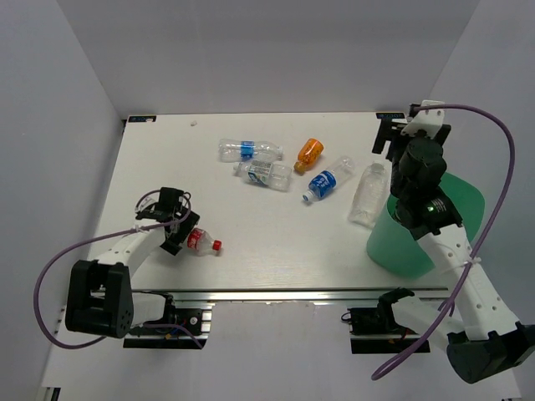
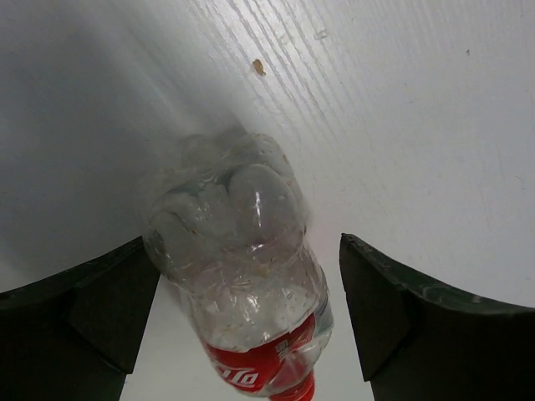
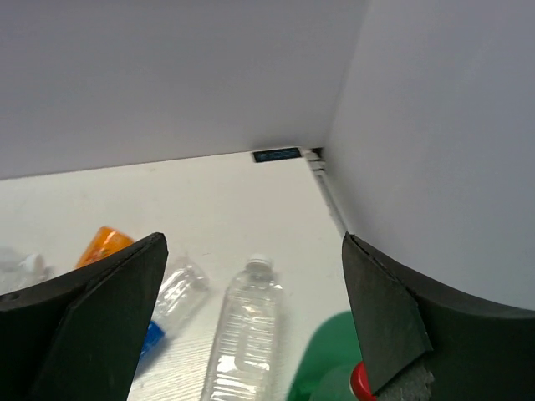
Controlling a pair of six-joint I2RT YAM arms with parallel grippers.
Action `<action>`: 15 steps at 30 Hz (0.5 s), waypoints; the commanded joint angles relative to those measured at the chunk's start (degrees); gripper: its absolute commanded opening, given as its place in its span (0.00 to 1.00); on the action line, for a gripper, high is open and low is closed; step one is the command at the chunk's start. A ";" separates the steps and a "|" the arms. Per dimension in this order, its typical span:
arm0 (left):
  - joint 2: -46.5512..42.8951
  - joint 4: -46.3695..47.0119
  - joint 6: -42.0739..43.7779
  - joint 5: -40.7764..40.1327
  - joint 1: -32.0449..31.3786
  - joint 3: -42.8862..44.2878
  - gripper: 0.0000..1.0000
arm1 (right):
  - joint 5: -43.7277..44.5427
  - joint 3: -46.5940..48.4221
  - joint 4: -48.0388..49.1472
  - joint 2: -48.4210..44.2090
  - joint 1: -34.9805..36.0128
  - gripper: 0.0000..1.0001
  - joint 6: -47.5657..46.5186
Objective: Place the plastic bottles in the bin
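Observation:
A see-through bottle with a red label and red cap lies on the white table at the front left. My left gripper is open and straddles its bottom end; in the left wrist view the bottle sits between the fingers, with a gap on the right side. My right gripper is open and empty, held high above the far edge of the mint-green bin. A red cap shows inside the bin.
Several bottles lie mid-table: a blue-label one, a green-white-label one, an orange one, another blue-label one and a plain clear one next to the bin. White walls enclose the table.

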 commanded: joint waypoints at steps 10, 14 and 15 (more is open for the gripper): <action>8.32 3.32 2.24 -2.69 -5.65 11.86 0.46 | -55.51 -4.63 2.73 -0.21 -0.08 0.89 -3.49; 5.43 5.87 4.26 -5.06 -9.60 17.75 0.35 | -66.77 -8.23 7.47 3.05 0.71 0.89 7.75; 4.81 6.66 4.70 -5.42 -10.57 18.89 0.33 | -70.19 -10.15 8.61 3.75 1.67 0.89 8.73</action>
